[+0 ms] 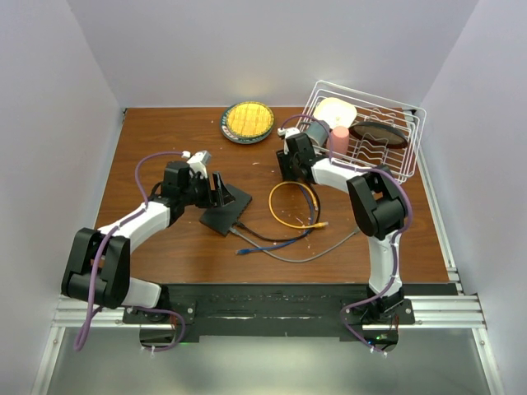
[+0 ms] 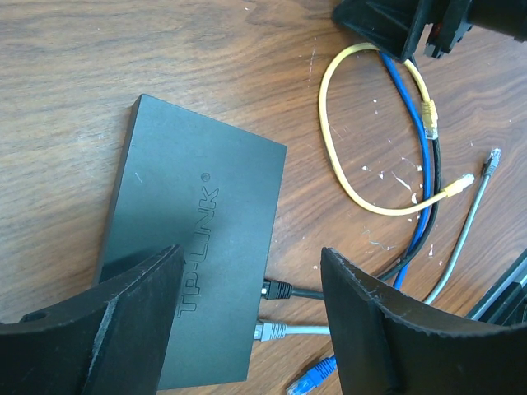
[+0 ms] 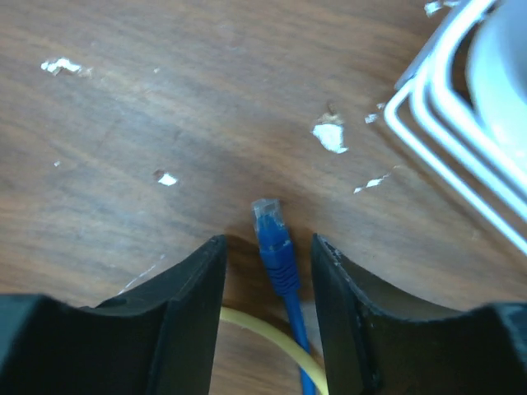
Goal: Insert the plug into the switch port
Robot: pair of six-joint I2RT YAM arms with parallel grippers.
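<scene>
The black switch lies left of centre; the left wrist view shows it flat with a black plug and a grey plug seated in ports on its right edge. My left gripper is open and empty, its jaws standing over the switch. My right gripper is open; a blue plug lies on the table between its fingers, touching neither. The blue cable's other plug lies loose by the switch.
A yellow cable loop lies at centre, with blue, black and grey cables trailing toward the near edge. A white wire dish rack holding dishes and a pink cup stands at back right. A round yellow-centred plate lies at the back.
</scene>
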